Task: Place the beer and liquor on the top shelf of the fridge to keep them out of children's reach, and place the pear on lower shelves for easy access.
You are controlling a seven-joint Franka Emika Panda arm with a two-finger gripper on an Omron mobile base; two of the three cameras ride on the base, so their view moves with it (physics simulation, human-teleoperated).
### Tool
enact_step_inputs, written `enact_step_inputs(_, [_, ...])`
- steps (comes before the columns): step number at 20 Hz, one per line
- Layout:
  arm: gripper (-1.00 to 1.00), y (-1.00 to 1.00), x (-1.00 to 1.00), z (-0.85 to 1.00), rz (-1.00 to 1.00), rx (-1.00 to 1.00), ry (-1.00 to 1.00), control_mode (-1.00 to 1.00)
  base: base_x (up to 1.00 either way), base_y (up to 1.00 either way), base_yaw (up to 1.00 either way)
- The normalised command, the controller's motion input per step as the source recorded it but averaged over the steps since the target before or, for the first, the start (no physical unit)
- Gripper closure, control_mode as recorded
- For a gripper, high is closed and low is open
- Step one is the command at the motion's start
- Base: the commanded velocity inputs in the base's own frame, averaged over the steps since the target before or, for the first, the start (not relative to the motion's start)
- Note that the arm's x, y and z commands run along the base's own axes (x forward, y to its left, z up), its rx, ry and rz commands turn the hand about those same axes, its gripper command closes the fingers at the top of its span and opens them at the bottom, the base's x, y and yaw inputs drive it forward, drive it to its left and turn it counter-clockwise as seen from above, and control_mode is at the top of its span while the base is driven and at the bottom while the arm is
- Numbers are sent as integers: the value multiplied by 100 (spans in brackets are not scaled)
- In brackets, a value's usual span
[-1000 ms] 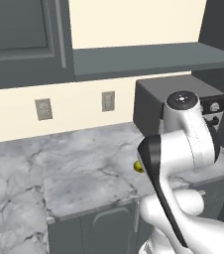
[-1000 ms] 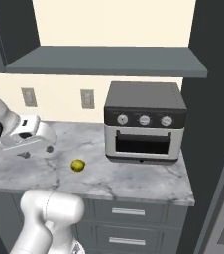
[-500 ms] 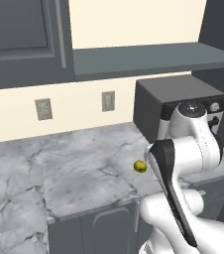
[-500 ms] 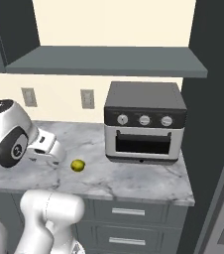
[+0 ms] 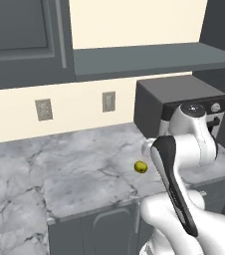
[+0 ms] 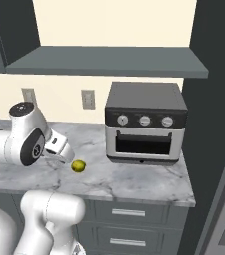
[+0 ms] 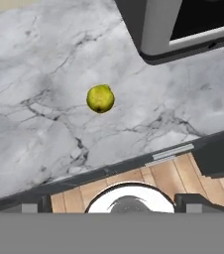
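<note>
Marble-grey counter (image 6: 134, 179) carries the pear (image 6: 78, 166), which lies alone a little in from the front edge, just left of the toaster oven (image 6: 145, 123) that stands toward the right end. The end effector (image 6: 59, 147) hangs above and left of the fruit with its fingers spread wide and nothing between them. To take it well, I judge the hand should centre over the pear, come straight down so the fingers straddle its widest part, and close gently, since a round fruit will roll if nudged off-centre.
</note>
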Motion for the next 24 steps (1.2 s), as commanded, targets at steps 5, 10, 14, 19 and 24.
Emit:
enact_step_inputs(5, [-100, 0, 44, -35, 0, 0, 2, -100, 0, 0, 0])
enact_step_inputs(10, [-100, 0, 39, -44, 0, 0, 4, -100, 0, 0, 0])
enact_step_inputs(14, [-100, 0, 35, -49, 0, 0, 3, -100, 0, 0, 0])
enact_step_inputs(19, [-100, 0, 34, -50, 0, 0, 3, -100, 0, 0, 0])
enact_step_inputs(24, [-100, 0, 34, -46, 0, 0, 2, -100, 0, 0, 0])
